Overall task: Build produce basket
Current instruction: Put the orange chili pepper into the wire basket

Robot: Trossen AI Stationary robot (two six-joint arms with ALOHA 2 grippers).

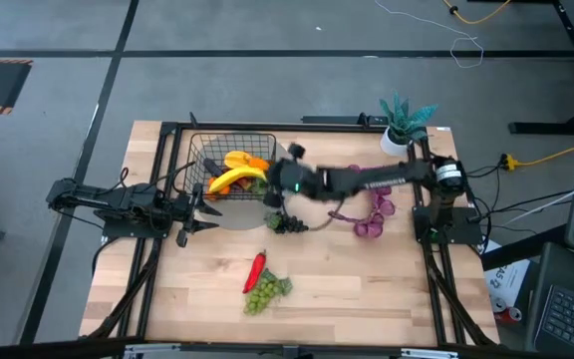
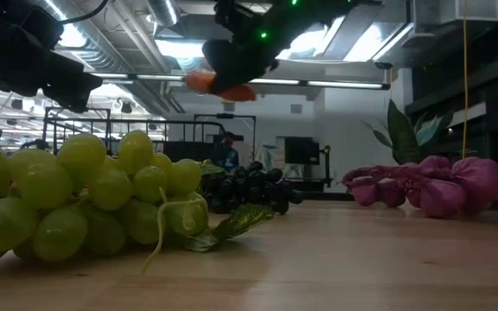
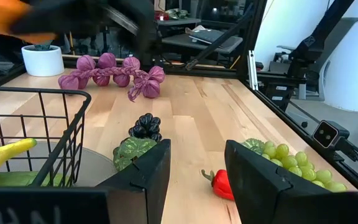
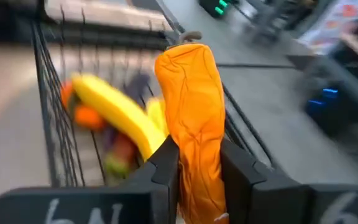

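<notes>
— Where is the carrot [image 4: 190,118] held?
— It is clamped in the right end effector [image 4: 197,163] above the basket [image 1: 229,150].
— And the left end effector [image 3: 196,177]?
— It is held open beside the basket, above the tabletop [image 1: 367,289].

I note a teal potted plant in a small white pot [image 1: 404,126] standing at the far right corner of the light wooden plank counter [image 1: 367,289]. A black metal frame [image 1: 157,189] borders the counter. Beyond it I see grey floor, with yellow cable [image 1: 541,157] at right.
</notes>
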